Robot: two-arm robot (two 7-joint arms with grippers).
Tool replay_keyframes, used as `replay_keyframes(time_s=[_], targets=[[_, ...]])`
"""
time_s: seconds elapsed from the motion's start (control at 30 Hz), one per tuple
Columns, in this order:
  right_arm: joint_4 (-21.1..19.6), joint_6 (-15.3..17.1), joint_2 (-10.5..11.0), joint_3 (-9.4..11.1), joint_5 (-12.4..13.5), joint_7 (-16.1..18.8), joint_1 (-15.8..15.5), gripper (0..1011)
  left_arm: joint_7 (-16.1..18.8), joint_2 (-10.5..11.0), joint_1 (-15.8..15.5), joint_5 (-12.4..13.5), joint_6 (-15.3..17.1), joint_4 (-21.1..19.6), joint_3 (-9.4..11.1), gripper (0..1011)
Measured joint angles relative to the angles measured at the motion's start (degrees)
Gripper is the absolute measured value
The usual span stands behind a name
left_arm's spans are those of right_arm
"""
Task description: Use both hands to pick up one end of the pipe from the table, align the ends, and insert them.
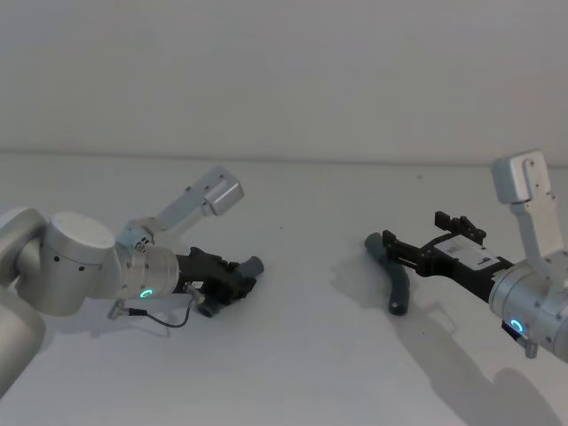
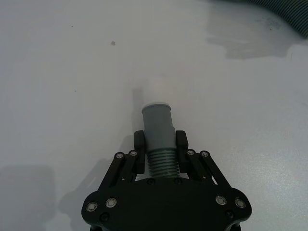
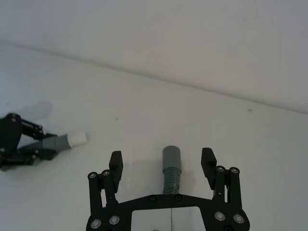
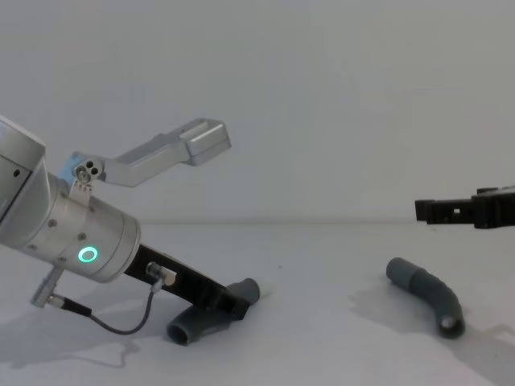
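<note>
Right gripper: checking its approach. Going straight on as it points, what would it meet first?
Likely the pipe piece lying between the fingers of the open right gripper. The chest view shows the gripper higher than it, so it may pass over onto table.

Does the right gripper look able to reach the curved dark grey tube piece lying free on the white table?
Probably yes. The right gripper hangs open above that curved dark grey tube piece, its smooth collar lined up between the fingers, with nothing in between. The left gripper holds the other piece.

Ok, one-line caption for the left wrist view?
Left hand clamped on a pipe piece, collar pointing out over the white table.
</note>
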Motion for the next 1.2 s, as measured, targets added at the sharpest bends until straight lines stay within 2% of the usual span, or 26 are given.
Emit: replay_keyframes(time_s=[0.53,0.9,1.2], targets=[[5.38,3.80,3.19,-4.96,-4.34,4.65,6.74,1001,0.01,0.00,0.00,0.00,-0.01,0.00,0.00,365],[8.71,5.62,3.00,-6.50,-5.19,6.90,9.55,1001,0.01,0.00,0.00,0.00,-0.01,0.00,0.00,365],[12.18,6.23,1.66,-7.51,-5.72,8.34,11.82,1001,0.01,0.00,0.00,0.00,-0.01,0.00,0.00,365]])
